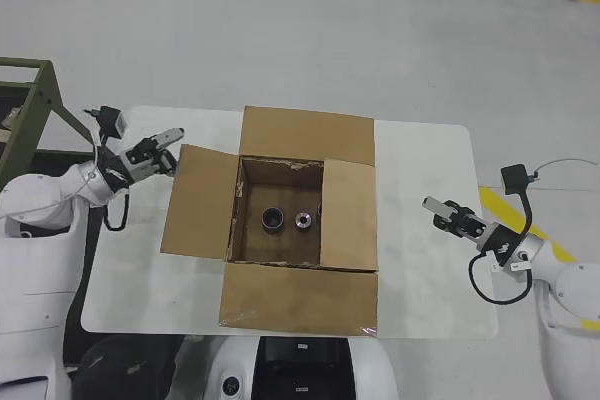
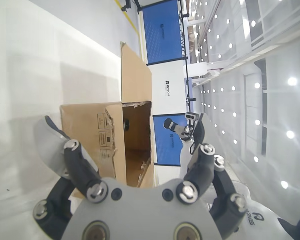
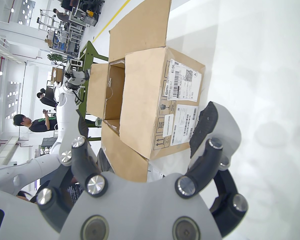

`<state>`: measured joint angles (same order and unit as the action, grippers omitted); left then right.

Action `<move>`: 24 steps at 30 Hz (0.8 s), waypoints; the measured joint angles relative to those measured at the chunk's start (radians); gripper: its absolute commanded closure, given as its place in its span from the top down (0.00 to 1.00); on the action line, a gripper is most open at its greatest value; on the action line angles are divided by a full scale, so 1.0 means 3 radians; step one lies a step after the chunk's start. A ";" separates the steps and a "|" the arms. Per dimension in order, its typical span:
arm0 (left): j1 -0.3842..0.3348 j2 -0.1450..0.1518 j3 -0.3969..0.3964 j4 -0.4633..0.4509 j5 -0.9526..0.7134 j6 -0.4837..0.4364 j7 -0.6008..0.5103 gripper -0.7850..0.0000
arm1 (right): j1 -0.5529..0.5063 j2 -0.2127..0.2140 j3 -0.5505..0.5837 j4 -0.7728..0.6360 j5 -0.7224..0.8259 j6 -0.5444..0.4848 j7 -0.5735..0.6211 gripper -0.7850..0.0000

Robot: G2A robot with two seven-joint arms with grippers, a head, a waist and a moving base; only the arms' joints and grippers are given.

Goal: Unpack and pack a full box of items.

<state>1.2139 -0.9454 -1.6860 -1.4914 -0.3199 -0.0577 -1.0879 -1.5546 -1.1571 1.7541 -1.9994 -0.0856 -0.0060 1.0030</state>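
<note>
An open cardboard box (image 1: 280, 170) stands in the middle of the white table (image 1: 425, 160), its right flap lying inward over part of the opening, the other flaps folded outward. On the box floor lie two dark round items, one ring-shaped (image 1: 272, 218) and one smaller beside it (image 1: 304, 220). My left gripper (image 1: 168, 148) hovers open just off the box's left flap. Its wrist view looks across the box (image 2: 90, 131) between the spread fingers (image 2: 72, 151) of the gripper (image 2: 125, 119). My right gripper (image 1: 436, 212) is open over bare table to the right of the box (image 3: 142, 88), empty (image 3: 145, 116).
A green metal frame (image 1: 35, 95) stands off the table's left edge, close behind the left arm. The box's labelled side wall (image 3: 182, 101) faces the right gripper. Bare table lies on both sides of the box.
</note>
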 measured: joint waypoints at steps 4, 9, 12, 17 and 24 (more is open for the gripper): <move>-0.0035 -0.0011 0.0075 0.0030 -0.0263 -0.0043 -0.0127 1.00 | 0.0000 0.0000 0.0000 0.0000 0.0000 0.0000 0.0000 1.00; -0.0118 -0.0013 0.0086 0.0002 -0.0512 -0.0091 -0.0190 1.00 | 0.0000 0.0000 0.0000 0.0000 0.0000 0.0000 0.0000 1.00; -0.0194 -0.0017 0.0146 -0.0042 -0.0619 -0.0072 -0.0242 1.00 | 0.0000 0.0000 0.0000 0.0000 0.0000 0.0000 0.0000 1.00; -0.0346 -0.0038 0.0351 -0.0143 -0.0740 -0.0014 -0.0263 1.00 | 0.0000 0.0000 0.0000 0.0000 0.0000 0.0000 0.0000 1.00; -0.0595 -0.0079 0.0715 -0.0212 -0.0718 0.0052 -0.0199 1.00 | 0.0000 0.0000 0.0000 0.0000 0.0000 0.0000 0.0000 1.00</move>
<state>1.0354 -0.9692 -1.4715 -1.5550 -0.5352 -0.0422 -1.1476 -1.5546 -1.1571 1.7541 -1.9994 -0.0856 -0.0060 1.0030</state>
